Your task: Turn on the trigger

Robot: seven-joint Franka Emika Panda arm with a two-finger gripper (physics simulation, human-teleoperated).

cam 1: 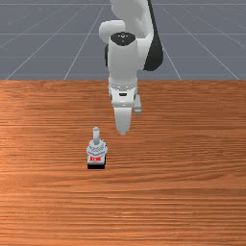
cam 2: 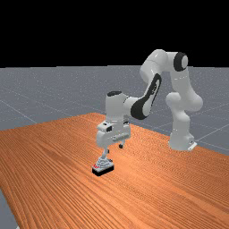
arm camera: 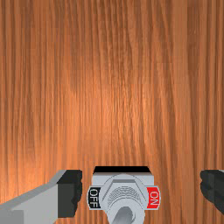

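From the front, I see the toggle switch (cam 1: 96, 150) on the wooden table (cam 1: 192, 192), with the claw (cam 1: 130, 122) above and toward the front view's right, nearer the arm's base. The lever (cam 1: 96, 135) stands up from its collar, the red marking facing this camera.

In the far view, the claw hangs just over the switch, one finger close to the lever's top; whether they touch, I can't tell. The lever appears to lean away from the red end, so I'd take it to be off.

The wrist view shows the claw wide open, holding nothing, the switch between its fingers but lower. The ON label (arm camera: 153, 197) marks the side to throw toward. I'd expect a light body and a stiff, smooth lever that a fingertip could slip off. Better to push or pinch it near its top, gently, lest the base skid or tip.
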